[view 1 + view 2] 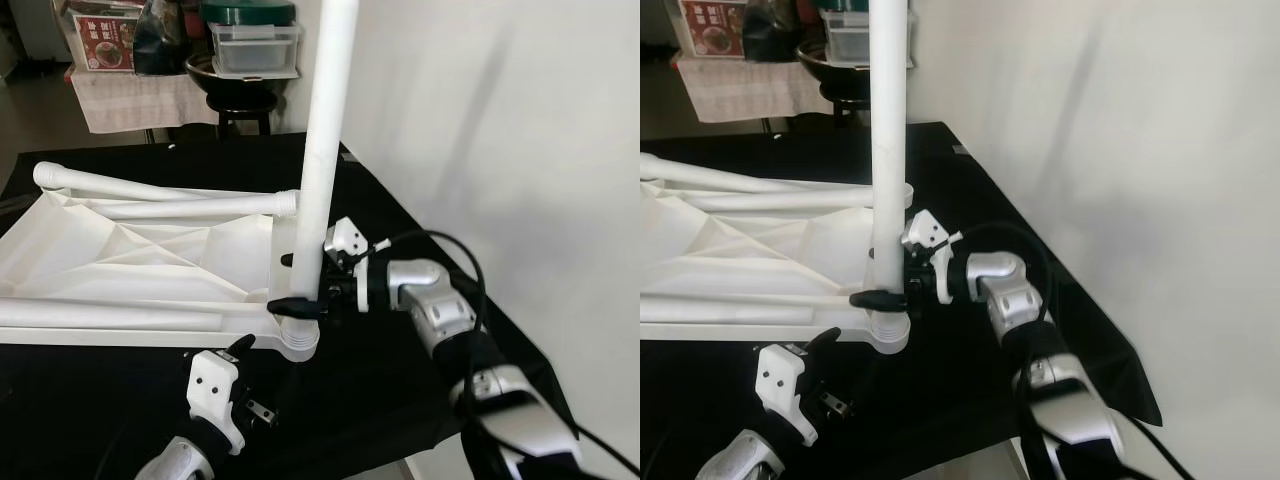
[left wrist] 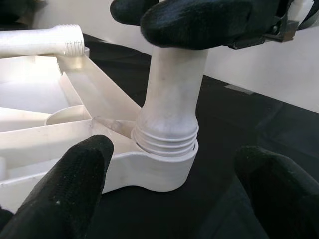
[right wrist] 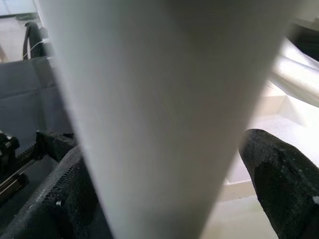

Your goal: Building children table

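We see a white leg [image 1: 322, 150] standing straight up. Its low end, with its screw rings showing, sits in a round socket [image 1: 296, 340] at the corner of the white table top [image 1: 130, 255]. The table top lies upside down on a black cloth [image 1: 400, 370], and that corner is at about 6 o'clock in our head view. Two more white legs [image 1: 170, 205] lie flat across the table top, toward 10 o'clock from the corner.

Our right gripper [image 1: 298, 303] comes in from 3 o'clock. Its black fingers [image 3: 271, 174] are open around the standing leg, just above the socket, one finger on each side.

Our left gripper [image 2: 172, 191] is near the socket, at about 7 o'clock from it. Its two fingers [image 2: 65, 189] are spread wide and hold nothing. They point at the socket but do not touch it.

Far back, at 12 o'clock, a black stool [image 1: 243, 108] holds a dark bowl [image 1: 205, 72] and a clear box [image 1: 255, 45]. A white wall [image 1: 520, 150] stands at 2 o'clock.
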`<state>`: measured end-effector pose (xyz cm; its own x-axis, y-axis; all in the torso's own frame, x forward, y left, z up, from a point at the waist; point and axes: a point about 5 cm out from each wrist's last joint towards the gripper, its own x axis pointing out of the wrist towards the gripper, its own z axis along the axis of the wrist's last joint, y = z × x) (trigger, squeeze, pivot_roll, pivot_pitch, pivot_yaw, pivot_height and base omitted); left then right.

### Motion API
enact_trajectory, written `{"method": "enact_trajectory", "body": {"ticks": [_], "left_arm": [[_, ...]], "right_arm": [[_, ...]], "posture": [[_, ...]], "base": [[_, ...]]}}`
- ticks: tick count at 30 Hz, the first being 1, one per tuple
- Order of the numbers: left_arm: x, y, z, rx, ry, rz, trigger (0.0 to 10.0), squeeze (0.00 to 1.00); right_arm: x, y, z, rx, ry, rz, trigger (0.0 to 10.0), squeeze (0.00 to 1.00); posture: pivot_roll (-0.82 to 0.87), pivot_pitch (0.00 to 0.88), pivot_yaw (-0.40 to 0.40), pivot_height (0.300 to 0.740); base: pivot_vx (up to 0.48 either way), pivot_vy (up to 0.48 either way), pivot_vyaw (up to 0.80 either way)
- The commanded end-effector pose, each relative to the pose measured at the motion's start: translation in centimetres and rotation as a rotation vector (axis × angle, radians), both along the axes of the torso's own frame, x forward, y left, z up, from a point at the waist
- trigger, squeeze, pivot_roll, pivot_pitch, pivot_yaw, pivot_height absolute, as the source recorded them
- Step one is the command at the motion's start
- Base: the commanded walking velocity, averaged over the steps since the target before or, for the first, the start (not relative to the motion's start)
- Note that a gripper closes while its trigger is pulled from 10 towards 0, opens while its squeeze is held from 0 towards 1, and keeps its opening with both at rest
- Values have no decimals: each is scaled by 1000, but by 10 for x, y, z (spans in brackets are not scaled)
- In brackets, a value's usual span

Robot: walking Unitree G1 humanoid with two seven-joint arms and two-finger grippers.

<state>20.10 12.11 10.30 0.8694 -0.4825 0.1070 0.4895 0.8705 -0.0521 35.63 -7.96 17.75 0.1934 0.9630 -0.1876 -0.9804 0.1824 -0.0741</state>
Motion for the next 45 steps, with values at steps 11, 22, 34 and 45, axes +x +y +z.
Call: {"method": "enact_trajectory", "body": {"ticks": [11,22,34,45], "left_arm": [[-2,-5,-1,2,2,-1,10000,0],[-4,-3,-2,5,5,-1,10000,0],[-1,-1,-3,12,7,-5,10000,0],[0,0,-3,10,5,-5,10000,0]], "right_arm": [[-2,-6,-6,-7,69,117,0,0],[7,-26,-27,107,21,-461,0,0],[-23,-6,-48,55,47,-857,0,0],[-19,10,-24,155,61,-600,10000,1000]], "posture": [[-38,0,-126,740],[-50,0,-133,740],[-64,0,-118,740],[-71,0,-112,740]], "base": [[0,0,0],[0,0,0],[0,0,0],[0,0,0]]}}
